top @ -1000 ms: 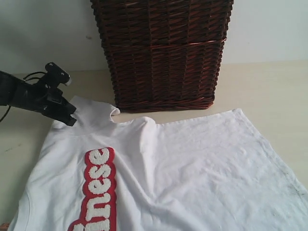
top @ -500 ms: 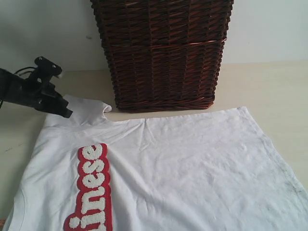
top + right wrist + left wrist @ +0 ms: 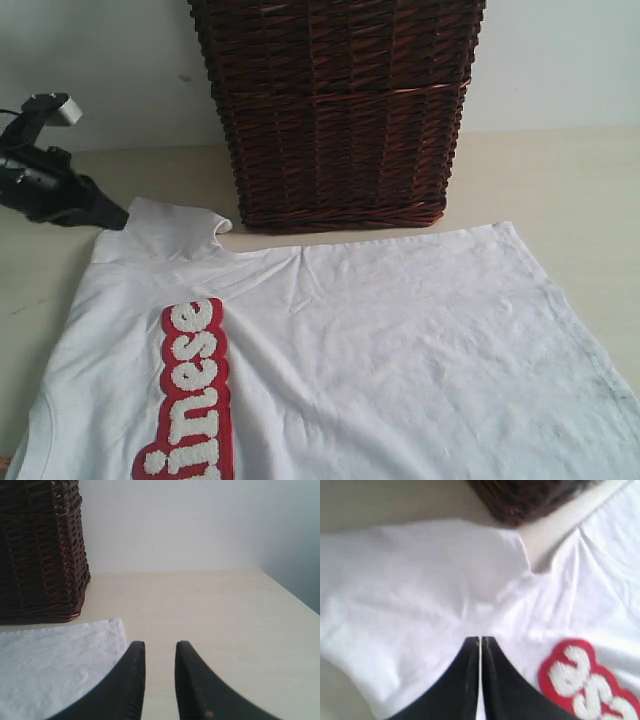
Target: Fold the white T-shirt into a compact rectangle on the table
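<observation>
The white T-shirt (image 3: 380,340) lies spread flat on the table (image 3: 560,170), its red band of white letters (image 3: 190,390) at the lower left. My left gripper (image 3: 118,220) sits at the far left, its tip at the edge of the shirt's sleeve (image 3: 165,225). In the left wrist view its fingers (image 3: 480,639) are shut to a thin slit above the white cloth (image 3: 420,580), with nothing seen pinched between them. My right gripper (image 3: 160,645) stands open over bare table, just beside the shirt's corner (image 3: 107,630). The exterior view does not show it.
A tall dark brown wicker basket (image 3: 335,110) stands on the table right behind the shirt's upper edge. Bare table (image 3: 210,605) stretches to the right of the shirt up to a pale wall. The table's right edge (image 3: 295,597) shows in the right wrist view.
The left gripper first dragged the sleeve and shirt leftward, flattening the folds near the basket. It then drew back left and upward off the sleeve while the shirt stayed put.
</observation>
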Motion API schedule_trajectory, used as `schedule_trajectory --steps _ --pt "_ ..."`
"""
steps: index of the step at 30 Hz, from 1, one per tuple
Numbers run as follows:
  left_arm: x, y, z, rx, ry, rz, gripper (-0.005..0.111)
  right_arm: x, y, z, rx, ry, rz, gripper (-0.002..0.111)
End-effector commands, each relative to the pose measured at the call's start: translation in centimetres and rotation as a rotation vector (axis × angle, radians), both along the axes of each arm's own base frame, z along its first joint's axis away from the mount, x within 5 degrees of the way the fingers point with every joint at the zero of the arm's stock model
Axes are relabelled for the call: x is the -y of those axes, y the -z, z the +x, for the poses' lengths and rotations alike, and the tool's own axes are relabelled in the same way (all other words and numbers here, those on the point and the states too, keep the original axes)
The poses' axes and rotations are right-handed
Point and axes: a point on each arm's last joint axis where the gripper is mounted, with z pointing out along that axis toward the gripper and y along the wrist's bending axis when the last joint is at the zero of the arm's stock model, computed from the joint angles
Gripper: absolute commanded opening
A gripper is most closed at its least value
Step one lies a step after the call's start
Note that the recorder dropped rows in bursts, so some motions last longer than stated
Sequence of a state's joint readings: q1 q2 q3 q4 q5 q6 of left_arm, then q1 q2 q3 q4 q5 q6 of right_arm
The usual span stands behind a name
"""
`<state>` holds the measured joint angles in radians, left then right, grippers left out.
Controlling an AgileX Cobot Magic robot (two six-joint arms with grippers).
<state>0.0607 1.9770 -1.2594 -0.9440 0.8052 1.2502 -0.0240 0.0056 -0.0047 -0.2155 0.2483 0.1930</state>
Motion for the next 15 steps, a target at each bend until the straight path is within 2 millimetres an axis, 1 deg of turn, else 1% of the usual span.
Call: schedule_trajectory --steps 1,2,4,6,7,9,12,14,15 --pt "-1.8 2.6 -3.7 -0.2 0.049 0.041 0.02 0.0 0.1 0.0 0.005 -0.003 -0.008 0.023" --pt "-2.2 3.1 -4.3 -0.217 0.041 0.052 0.025 0.0 0.1 0.0 0.005 -0.003 -0.008 0.023" --pt "-2.5 4.1 -5.4 -0.245 0.007 0.062 0.039 0.0 0.1 0.0 0.005 -0.003 -0.008 0.023" --pt "-2.6 4.8 -5.8 -0.249 -0.021 0.079 0.051 0.0 0.1 0.0 0.005 -0.003 -0.008 0.023" --pt "-2.7 5.2 -6.0 -0.248 -0.036 0.09 0.055 0.0 0.1 0.0 0.005 -0.003 -0.008 0.023" --pt "-2.8 5.6 -6.3 -0.248 -0.057 0.105 0.057 0.0 0.1 0.0 0.005 -0.003 -0.008 0.023" --pt "-2.8 5.9 -6.3 -0.237 -0.114 0.092 0.053 0.0 0.1 0.0 0.005 -0.003 -0.008 0.023" --pt "-2.7 5.8 -6.0 -0.221 -0.142 0.064 0.039 0.0 0.1 0.0 0.005 -0.003 -0.008 0.023" --pt "-2.6 5.7 -5.9 -0.212 -0.145 0.054 0.024 0.0 0.1 0.0 0.005 -0.003 -0.008 0.023"
